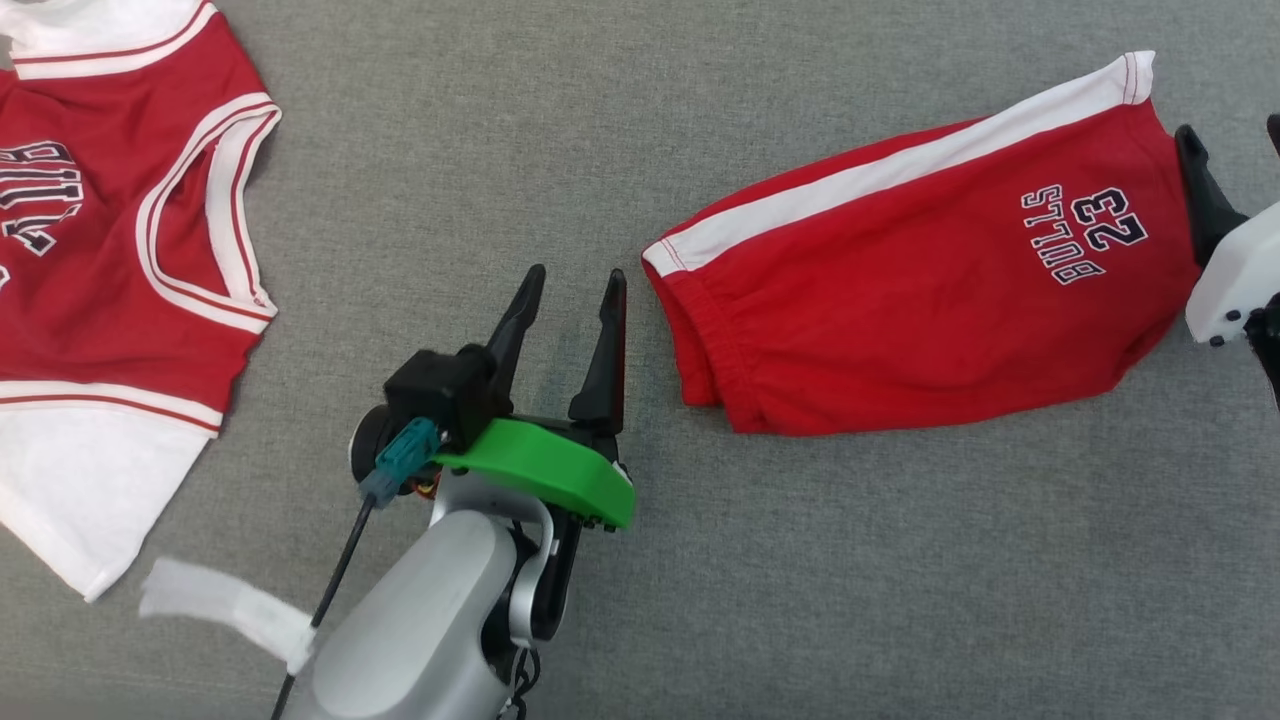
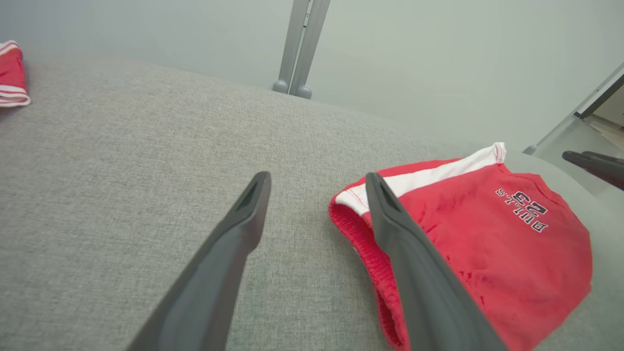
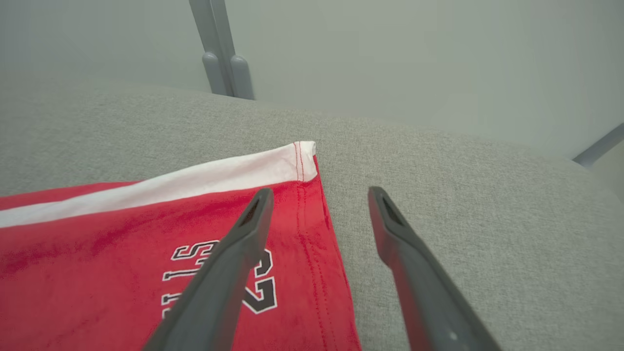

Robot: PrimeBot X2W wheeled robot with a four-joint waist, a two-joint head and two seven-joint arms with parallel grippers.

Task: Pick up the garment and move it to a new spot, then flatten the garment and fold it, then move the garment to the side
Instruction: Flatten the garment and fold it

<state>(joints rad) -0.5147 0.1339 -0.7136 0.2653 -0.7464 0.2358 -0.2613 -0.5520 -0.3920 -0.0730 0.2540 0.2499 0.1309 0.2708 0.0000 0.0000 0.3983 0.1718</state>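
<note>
The garment, a pair of red shorts (image 1: pixel 920 280) with a white side stripe and "BULLS 23" print, lies folded on the grey cloth surface (image 1: pixel 780 560) at centre right. My left gripper (image 1: pixel 577 275) stands open just left of the elastic waistband, fingers empty; in the left wrist view its right finger overlaps the shorts' (image 2: pixel 487 243) waist edge. My right gripper (image 1: pixel 1232 130) is open at the hem end of the shorts; in the right wrist view, the right gripper (image 3: pixel 320 192) straddles the hem (image 3: pixel 312 229), with one finger over the print and the other over bare surface.
A red and white jersey (image 1: pixel 120 230) lies spread at the far left. A white strap (image 1: pixel 220 605) hangs off my left arm's cable. A grey metal post (image 2: pixel 300 48) rises beyond the far edge against a pale wall.
</note>
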